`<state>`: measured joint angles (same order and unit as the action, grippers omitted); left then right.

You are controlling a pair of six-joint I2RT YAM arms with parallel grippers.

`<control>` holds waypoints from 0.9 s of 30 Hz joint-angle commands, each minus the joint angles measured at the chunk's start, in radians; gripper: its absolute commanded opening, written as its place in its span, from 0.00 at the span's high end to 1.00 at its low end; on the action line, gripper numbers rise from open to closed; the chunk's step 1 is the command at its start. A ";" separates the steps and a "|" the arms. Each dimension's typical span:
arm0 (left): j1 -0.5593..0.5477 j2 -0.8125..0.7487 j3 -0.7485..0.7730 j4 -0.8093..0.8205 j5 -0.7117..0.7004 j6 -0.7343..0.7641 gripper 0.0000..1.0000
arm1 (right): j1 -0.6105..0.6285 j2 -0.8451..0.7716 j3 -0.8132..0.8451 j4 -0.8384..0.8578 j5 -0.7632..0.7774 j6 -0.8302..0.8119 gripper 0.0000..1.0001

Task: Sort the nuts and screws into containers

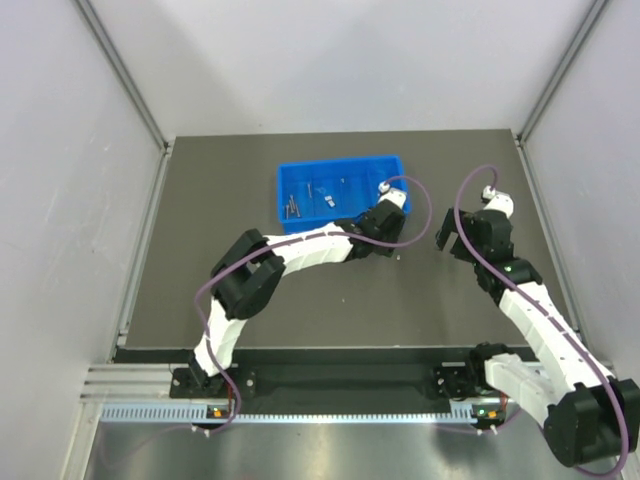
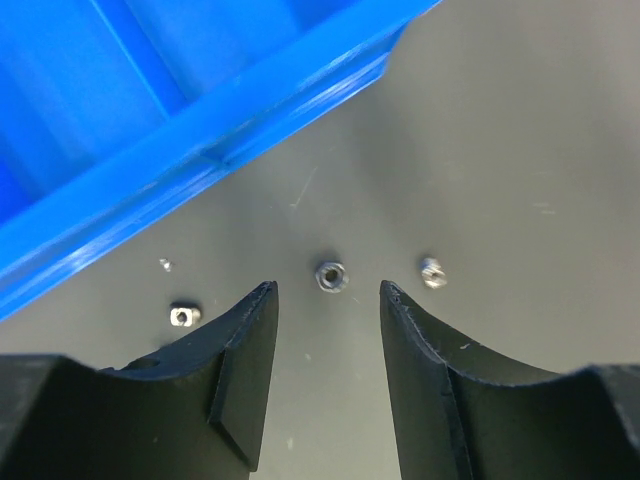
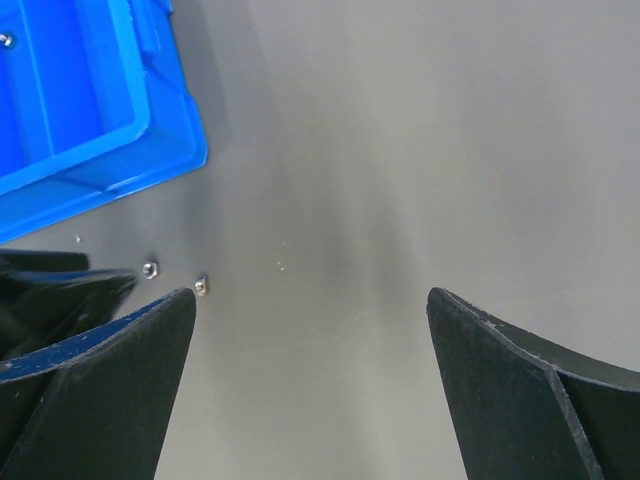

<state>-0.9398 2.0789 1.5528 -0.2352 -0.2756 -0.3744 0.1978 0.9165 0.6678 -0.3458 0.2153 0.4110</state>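
Observation:
The blue tray [image 1: 340, 185] with its containers lies at the back middle of the table; thin screws [image 1: 292, 205] lie in its left section and small silvery pieces [image 1: 325, 200] in the middle. My left gripper [image 1: 380, 240] hovers by the tray's front right corner, open and holding nothing. In the left wrist view a round nut [image 2: 331, 275] lies on the mat just beyond the left gripper [image 2: 328, 290]. Another nut [image 2: 432, 271] is to its right and a square nut [image 2: 184, 315] to its left. My right gripper [image 3: 312, 295] stands wide open over bare mat.
The tray's blue wall [image 2: 200, 150] runs close behind the loose nuts. Two of those nuts [image 3: 149, 268] [image 3: 201, 285] show at the left of the right wrist view, beside the left gripper's black finger [image 3: 50, 290]. Grey walls enclose the dark mat [image 1: 300, 300].

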 commanded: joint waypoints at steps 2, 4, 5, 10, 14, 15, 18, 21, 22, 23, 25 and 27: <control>0.001 0.075 0.070 -0.029 -0.066 -0.031 0.49 | -0.014 0.010 0.001 0.016 0.013 -0.012 0.00; 0.001 0.090 0.067 -0.018 -0.065 -0.037 0.49 | -0.015 0.007 0.000 0.021 0.025 -0.012 0.00; 0.001 0.092 0.064 -0.012 -0.063 -0.038 0.50 | -0.015 0.005 0.000 0.021 0.025 -0.014 0.00; 0.001 0.106 0.059 -0.004 -0.040 -0.046 0.50 | -0.018 0.010 0.000 0.027 0.029 -0.012 0.00; 0.001 0.121 0.056 -0.009 -0.034 -0.049 0.51 | -0.017 0.022 0.001 0.030 0.022 -0.012 0.00; 0.001 0.125 0.056 -0.007 -0.034 -0.052 0.52 | -0.018 0.022 0.001 0.030 0.024 -0.014 0.00; 0.002 0.135 0.059 -0.006 -0.043 -0.052 0.55 | -0.018 0.021 0.001 0.030 0.024 -0.014 0.00; 0.001 0.142 0.066 -0.006 -0.042 -0.047 0.60 | -0.018 0.018 0.001 0.028 0.024 -0.014 0.00; 0.001 0.144 0.067 -0.006 -0.037 -0.047 0.61 | -0.020 0.018 0.000 0.030 0.024 -0.014 0.00; 0.001 0.144 0.067 -0.010 -0.033 -0.047 0.63 | -0.020 0.016 0.000 0.027 0.024 -0.012 0.00; 0.001 0.144 0.066 -0.009 -0.028 -0.046 0.67 | -0.020 0.016 -0.002 0.027 0.025 -0.012 0.00; 0.001 0.145 0.063 -0.006 -0.022 -0.043 0.73 | -0.020 0.015 -0.004 0.028 0.022 -0.012 0.00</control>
<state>-0.9379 2.2017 1.6009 -0.2447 -0.3141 -0.4175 0.1913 0.9390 0.6674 -0.3443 0.2241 0.4107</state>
